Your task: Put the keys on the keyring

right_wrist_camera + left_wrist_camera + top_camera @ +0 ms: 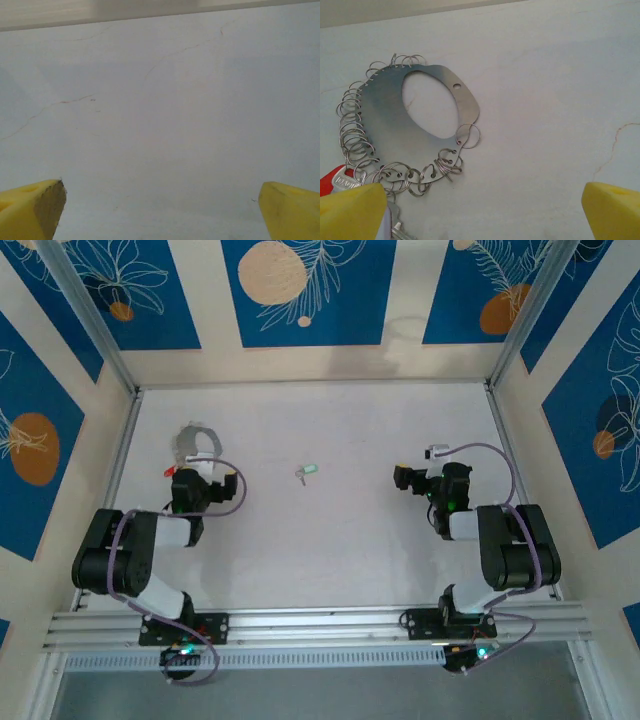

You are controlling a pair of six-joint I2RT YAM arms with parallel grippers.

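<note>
The keyring (pixel 382 117) is a flat silvery plate with an oval hole and many small split rings along its rim. It lies on the table at the back left (pixel 196 440), with a red tag (pixel 327 181) at its near-left end. My left gripper (pixel 482 212) hovers open just in front of it, its yellow fingertips (pixel 351 210) wide apart and nothing between them. The key (pixel 306 472), tiny with a pale green head, lies alone mid-table between the arms. My right gripper (pixel 162 212) is open over bare table, to the right of the key.
A silvery key (pixel 395 222) hangs on the ring beside the red tag, under my left fingertip. Metal rails (pixel 120 450) and patterned walls fence the white table (pixel 330 540) on all sides.
</note>
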